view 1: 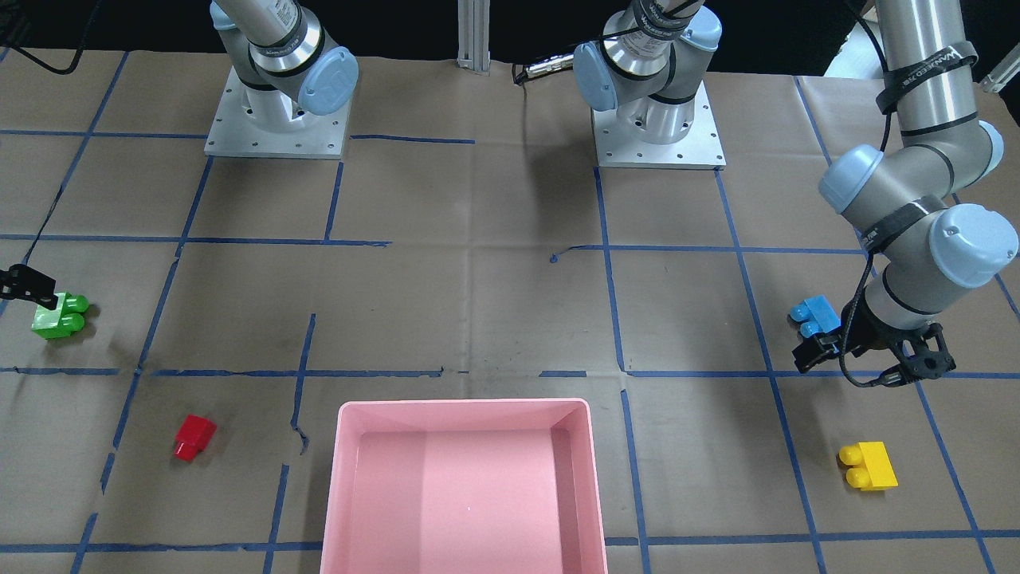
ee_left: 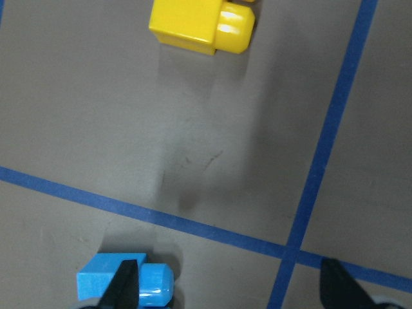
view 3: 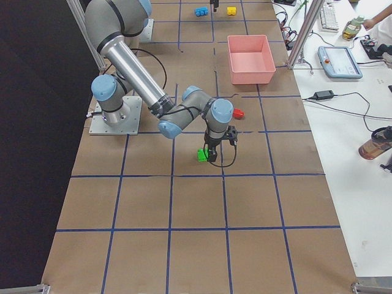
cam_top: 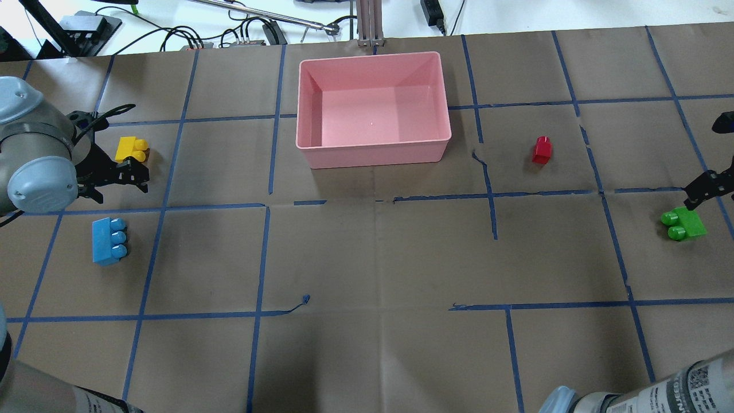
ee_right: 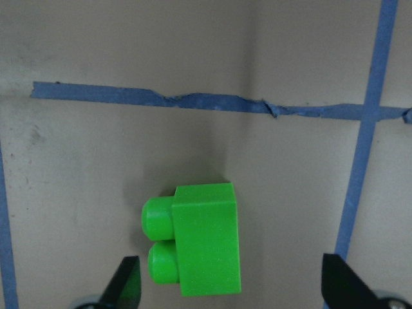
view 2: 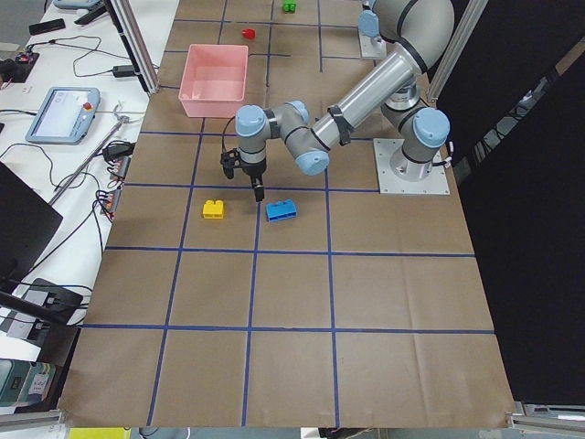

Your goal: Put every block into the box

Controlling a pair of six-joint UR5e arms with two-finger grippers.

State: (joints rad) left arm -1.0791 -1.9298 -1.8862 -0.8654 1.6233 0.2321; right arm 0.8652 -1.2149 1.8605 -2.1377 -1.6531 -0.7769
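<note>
Overhead, we see the left gripper [ee_left: 232, 290] hanging between the yellow block [cam_top: 131, 149] and the blue block [cam_top: 109, 241]. Its wrist camera shows the jaws wide apart and gripping nothing, with the blue block beside one fingertip. The pink box [cam_top: 373, 155] sits mid-table toward the far edge, and all four blocks lie outside it. The red block [cam_top: 542, 150] lies near it on the right. Farthest right lies the green block [cam_top: 683, 223]. There the overhead view crops the right gripper [ee_right: 233, 283], but its wrist camera shows us the jaws spread, with the green block lying between them on the table [cam_top: 367, 258].
</note>
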